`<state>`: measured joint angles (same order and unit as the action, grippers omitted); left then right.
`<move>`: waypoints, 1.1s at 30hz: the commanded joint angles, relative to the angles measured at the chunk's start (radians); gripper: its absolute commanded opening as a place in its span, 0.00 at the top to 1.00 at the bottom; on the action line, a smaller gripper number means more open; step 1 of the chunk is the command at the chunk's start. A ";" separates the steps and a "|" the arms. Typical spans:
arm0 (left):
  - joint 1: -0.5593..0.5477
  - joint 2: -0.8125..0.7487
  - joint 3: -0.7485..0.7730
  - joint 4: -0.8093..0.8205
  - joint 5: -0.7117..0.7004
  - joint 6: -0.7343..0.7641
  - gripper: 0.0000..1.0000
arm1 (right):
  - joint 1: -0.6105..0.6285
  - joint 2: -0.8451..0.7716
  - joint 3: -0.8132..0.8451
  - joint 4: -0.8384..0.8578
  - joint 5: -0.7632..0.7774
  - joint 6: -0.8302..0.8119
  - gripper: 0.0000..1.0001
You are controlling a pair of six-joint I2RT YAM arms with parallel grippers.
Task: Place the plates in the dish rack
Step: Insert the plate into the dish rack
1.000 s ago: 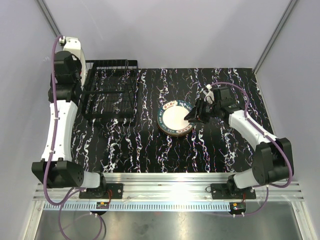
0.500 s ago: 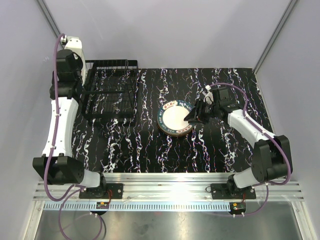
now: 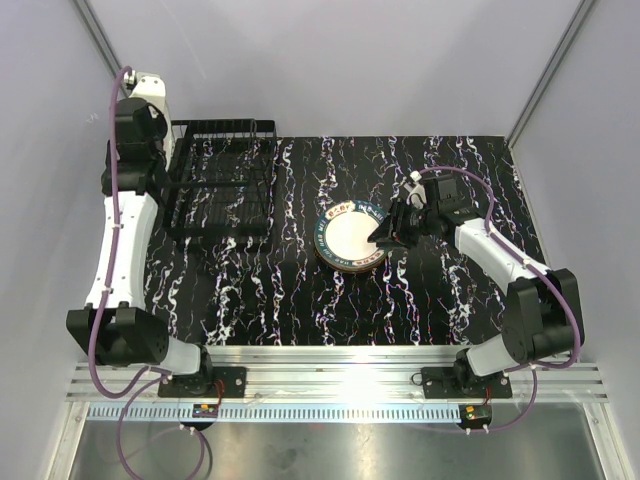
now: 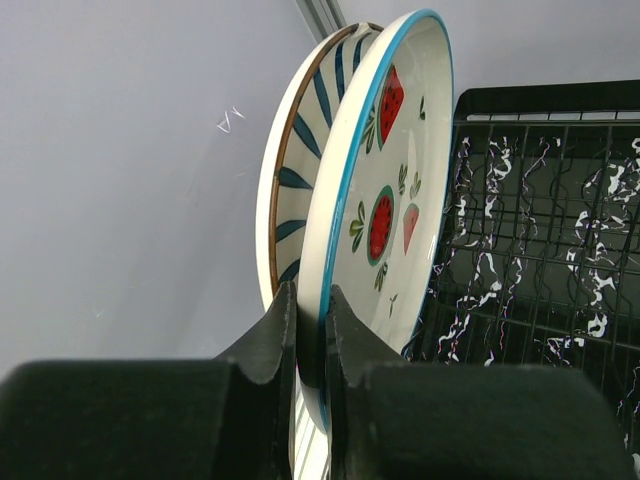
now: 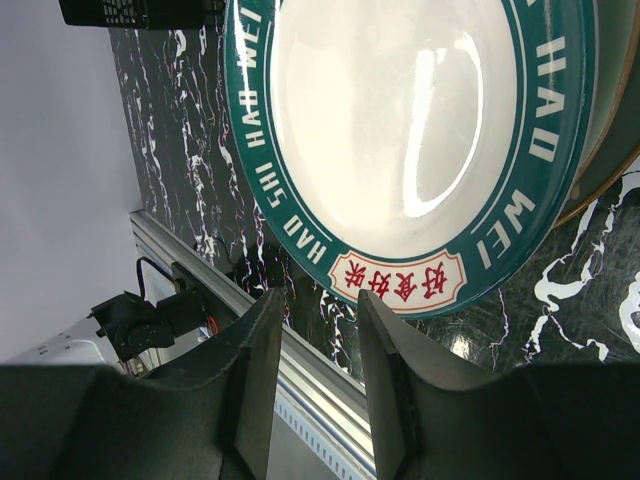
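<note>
My left gripper (image 3: 140,108) is raised at the back left, beside the black wire dish rack (image 3: 220,190). In the left wrist view it (image 4: 312,310) is shut on the rim of a teal-rimmed plate with watermelon pictures (image 4: 385,200), held on edge. A plate with blue radial stripes (image 4: 290,180) stands right behind it. I cannot tell if that one is gripped too. The rack (image 4: 540,230) lies to the right. My right gripper (image 3: 385,235) is open at the right rim of a plate stack (image 3: 350,240). Its top plate is white with a green lettered rim (image 5: 400,130); the jaws (image 5: 318,330) stand just off that rim.
A brown-rimmed plate (image 5: 612,150) lies under the green one. The table top is black marble pattern (image 3: 300,290). Grey walls close in on three sides. An aluminium rail (image 3: 340,375) runs along the near edge with both arm bases.
My left arm has shifted slightly toward the back with its plate. My right gripper has barely moved at the stack's rim.
</note>
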<state>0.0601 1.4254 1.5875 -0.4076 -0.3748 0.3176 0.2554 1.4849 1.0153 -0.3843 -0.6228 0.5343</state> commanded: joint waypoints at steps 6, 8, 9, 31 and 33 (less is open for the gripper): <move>0.004 0.015 0.106 0.138 -0.085 0.024 1.00 | 0.002 0.006 0.029 0.036 -0.018 -0.025 0.57; 0.004 0.023 0.112 0.133 -0.091 0.020 1.00 | 0.002 0.008 0.029 0.035 -0.017 -0.028 0.56; 0.004 0.024 0.114 0.133 -0.093 0.021 1.00 | 0.004 0.008 0.029 0.035 -0.015 -0.027 0.56; 0.004 -0.009 0.106 0.121 -0.104 0.011 0.56 | 0.002 0.006 0.028 0.035 -0.018 -0.025 0.55; 0.004 -0.017 0.117 0.115 -0.093 0.002 0.53 | 0.004 0.005 0.029 0.033 -0.017 -0.028 0.55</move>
<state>0.0574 1.4631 1.6424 -0.3492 -0.4496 0.3290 0.2554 1.4956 1.0153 -0.3813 -0.6228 0.5266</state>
